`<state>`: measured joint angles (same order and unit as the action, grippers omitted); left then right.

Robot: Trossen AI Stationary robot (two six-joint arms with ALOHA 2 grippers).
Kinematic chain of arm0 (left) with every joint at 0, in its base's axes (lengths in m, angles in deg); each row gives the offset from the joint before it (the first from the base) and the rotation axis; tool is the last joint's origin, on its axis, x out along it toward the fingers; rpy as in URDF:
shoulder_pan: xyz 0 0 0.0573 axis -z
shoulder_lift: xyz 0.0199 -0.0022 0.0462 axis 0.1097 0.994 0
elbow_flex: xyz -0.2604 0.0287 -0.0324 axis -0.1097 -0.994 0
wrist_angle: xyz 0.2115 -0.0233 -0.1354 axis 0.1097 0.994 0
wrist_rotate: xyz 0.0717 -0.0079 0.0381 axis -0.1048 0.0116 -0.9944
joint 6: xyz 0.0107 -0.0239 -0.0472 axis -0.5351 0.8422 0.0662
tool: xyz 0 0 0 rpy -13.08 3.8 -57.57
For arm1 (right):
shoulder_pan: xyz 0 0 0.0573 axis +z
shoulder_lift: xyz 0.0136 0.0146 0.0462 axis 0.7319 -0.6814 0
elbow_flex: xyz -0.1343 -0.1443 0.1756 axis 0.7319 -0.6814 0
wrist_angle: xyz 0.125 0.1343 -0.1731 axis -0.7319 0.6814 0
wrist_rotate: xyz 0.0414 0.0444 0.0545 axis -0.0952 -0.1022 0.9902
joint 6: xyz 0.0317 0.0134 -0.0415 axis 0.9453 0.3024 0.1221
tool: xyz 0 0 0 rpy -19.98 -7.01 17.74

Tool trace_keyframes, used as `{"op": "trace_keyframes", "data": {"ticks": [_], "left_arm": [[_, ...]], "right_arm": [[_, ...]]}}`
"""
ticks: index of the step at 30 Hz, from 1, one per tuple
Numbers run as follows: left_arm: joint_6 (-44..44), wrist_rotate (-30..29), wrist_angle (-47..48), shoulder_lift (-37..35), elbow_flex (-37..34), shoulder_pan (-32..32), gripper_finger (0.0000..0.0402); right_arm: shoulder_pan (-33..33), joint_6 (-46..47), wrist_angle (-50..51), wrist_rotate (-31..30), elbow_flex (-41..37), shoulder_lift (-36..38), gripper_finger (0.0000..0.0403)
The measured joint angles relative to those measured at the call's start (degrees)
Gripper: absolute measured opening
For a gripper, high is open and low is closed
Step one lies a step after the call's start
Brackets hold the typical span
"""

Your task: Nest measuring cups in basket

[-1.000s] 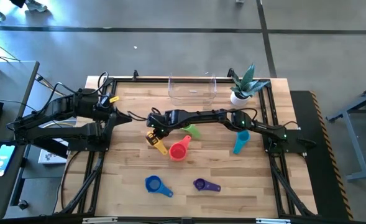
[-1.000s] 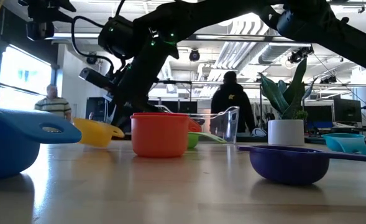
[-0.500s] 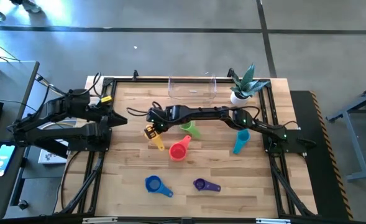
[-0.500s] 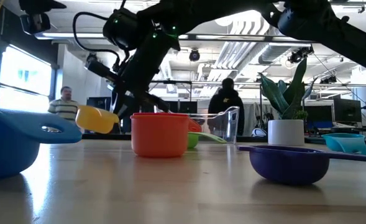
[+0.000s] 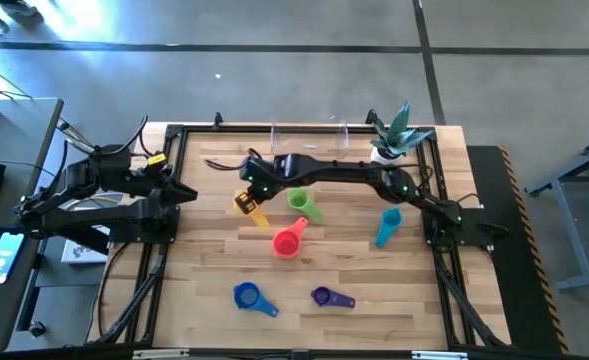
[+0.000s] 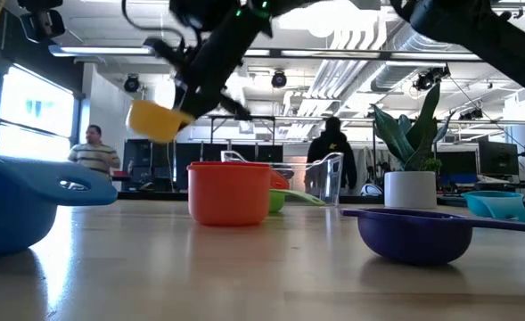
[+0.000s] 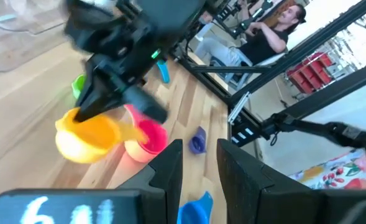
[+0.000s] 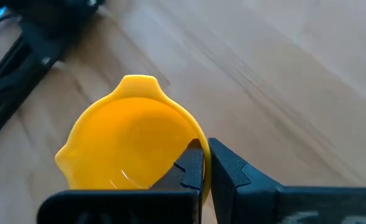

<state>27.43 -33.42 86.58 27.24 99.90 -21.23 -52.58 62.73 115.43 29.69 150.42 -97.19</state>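
Overhead, we see a wooden table (image 5: 204, 270) with two dark robot arms. The right gripper (image 5: 251, 193) reaches across to the upper middle of the frame, its jaws clamped on the rim of a small yellow plastic measuring cup (image 5: 251, 205), which in the low view hangs in the air, clear of the tabletop. The left gripper (image 5: 179, 188) waits at the table's left edge; its jaws are partly open.

The clear rectangular plastic basket (image 5: 309, 143) sits at the top centre of the table. Just to its right stands a small white pot with a green plant (image 5: 389, 140).

Below the basket lie a green cup (image 5: 301, 203) and, just below that, a red cup (image 5: 288, 241). A light blue cup (image 5: 387, 227) lies to the right. Near the bottom of the table lie a blue cup (image 5: 250, 297) and a purple cup (image 5: 326, 297), a little apart.
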Motion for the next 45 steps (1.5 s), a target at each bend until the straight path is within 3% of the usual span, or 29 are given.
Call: {"op": "trace_keyframes", "data": {"ticks": [10, 23, 29, 37, 45], "left_arm": [[0.2, -1.0, 0.1, 0.0, 0.0, 0.0, 0.009], [14.8, -15.8, 0.1, 0.0, 0.0, 0.0, 0.009], [16.6, -18.3, 0.1, 0.0, 0.0, 0.0, 0.009], [19.7, -19.5, 0.5, 0.0, 0.0, 0.0, 0.009], [20.4, -21.6, 3.0, 0.0, 0.0, 0.0, 0.009]], "right_arm": [[-2.0, -26.1, 7.6, 3.7, 0.0, 6.5, 0.0001], [-0.2, -68.7, 12.1, 10.5, -0.1, 6.7, 0.0005], [2.5, -84.3, 12.1, 12.9, -0.1, 6.7, 0.0005], [5.4, -91.4, 13.3, 14.9, -0.1, 6.6, 0.0006], [6.4, -92.5, 13.8, 16.5, -2.4, 6.4, 0.0006]]}}
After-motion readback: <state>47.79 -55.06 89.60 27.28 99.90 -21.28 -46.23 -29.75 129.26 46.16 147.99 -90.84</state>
